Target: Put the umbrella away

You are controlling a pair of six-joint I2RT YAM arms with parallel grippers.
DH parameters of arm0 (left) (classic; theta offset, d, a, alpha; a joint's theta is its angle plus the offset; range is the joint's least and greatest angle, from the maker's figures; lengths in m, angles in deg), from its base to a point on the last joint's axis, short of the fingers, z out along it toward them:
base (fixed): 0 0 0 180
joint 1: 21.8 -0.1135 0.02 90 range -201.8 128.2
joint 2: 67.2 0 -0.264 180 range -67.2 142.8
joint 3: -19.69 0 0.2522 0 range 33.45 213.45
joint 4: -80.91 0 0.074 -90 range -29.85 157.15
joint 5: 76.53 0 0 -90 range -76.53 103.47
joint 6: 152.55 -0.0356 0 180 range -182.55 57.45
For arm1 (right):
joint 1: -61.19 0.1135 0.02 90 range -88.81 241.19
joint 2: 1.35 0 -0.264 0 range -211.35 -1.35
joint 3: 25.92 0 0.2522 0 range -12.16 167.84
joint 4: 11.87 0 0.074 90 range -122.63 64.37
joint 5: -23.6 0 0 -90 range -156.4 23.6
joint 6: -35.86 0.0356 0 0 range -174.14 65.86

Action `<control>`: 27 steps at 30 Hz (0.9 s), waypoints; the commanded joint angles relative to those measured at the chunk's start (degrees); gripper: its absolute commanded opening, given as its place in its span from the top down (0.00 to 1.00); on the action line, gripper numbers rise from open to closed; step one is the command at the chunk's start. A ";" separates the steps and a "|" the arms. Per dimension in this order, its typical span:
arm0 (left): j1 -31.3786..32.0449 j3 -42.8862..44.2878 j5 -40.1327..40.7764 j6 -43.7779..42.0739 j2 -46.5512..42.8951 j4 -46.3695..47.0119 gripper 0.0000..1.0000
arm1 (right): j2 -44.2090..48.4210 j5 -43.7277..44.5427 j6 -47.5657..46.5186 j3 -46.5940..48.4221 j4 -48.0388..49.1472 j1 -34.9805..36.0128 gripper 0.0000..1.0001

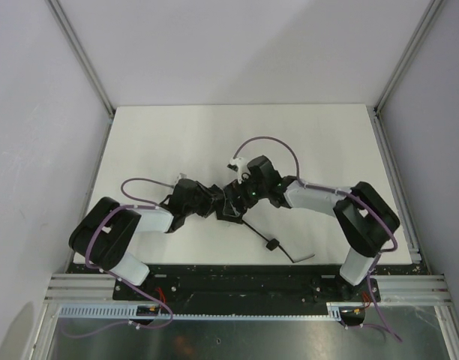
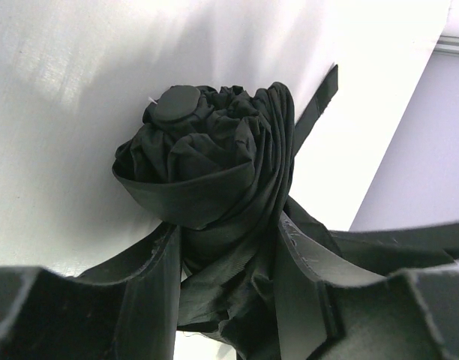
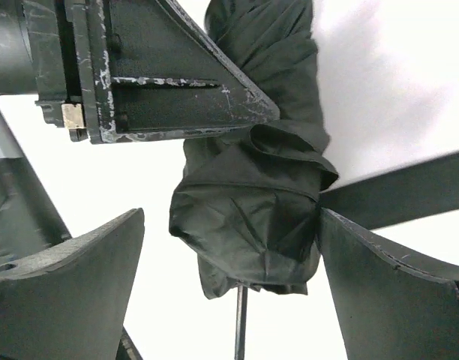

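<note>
Clamping the umbrella (image 2: 214, 165) is the left tool (image 2: 228, 247); right tool (image 3: 231, 225) gapes around it.

Black umbrella (image 2: 214, 172), white table (image 1: 177, 135), purple cables (image 1: 268, 138)

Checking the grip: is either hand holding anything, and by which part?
The left hand grips the compact black fabric umbrella by its bunched canopy, just below the top end. The right hand stands open around the canopy's shaft end, holding nothing.

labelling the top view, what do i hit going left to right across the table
left arm → left gripper → umbrella → right gripper → right arm
</note>
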 commanded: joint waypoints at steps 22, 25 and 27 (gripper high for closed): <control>0.65 -4.28 2.47 -4.86 1.94 -17.64 0.78 | -14.73 46.14 -13.93 6.22 -3.44 16.08 0.58; 0.48 -4.38 2.33 -5.13 1.26 -17.62 0.77 | -15.34 42.11 -13.17 5.62 -3.78 14.59 0.82; 0.11 -4.28 2.27 -5.59 0.37 -17.62 0.76 | -15.50 38.79 -13.21 5.20 -4.12 13.61 0.95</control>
